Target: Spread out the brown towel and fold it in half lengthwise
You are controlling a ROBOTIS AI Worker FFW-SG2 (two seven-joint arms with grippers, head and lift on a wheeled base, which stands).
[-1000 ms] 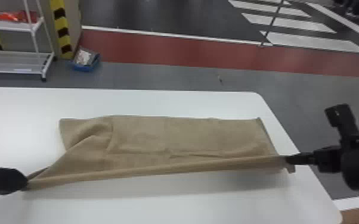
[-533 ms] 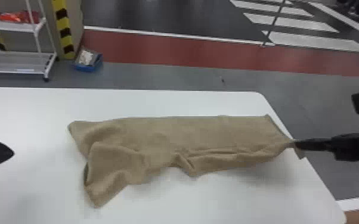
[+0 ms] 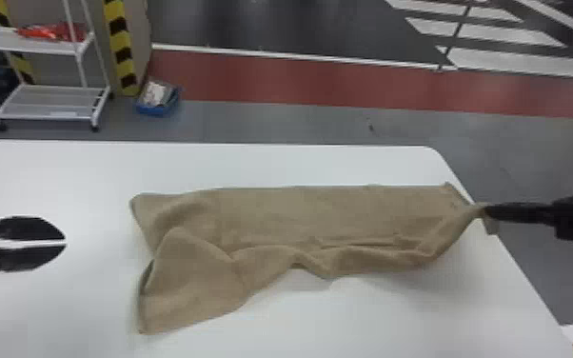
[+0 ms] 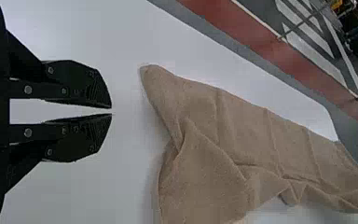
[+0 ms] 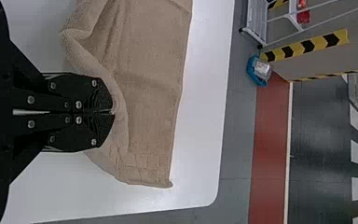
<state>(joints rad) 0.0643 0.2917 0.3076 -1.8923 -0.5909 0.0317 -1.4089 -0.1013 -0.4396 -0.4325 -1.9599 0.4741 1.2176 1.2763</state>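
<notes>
Brown towel lies rumpled on the white table, near left corner skewed. Right gripper is clenched on its right end. Left gripper is empty, fingers slightly parted, apart from the cloth. Assessment: lengthwise fold appears partly formed; left end and near edge need straightening.

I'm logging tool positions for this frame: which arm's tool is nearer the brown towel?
The right one. The right tool grips the brown towel near its right end; the left tool sits beyond its left end.
</notes>
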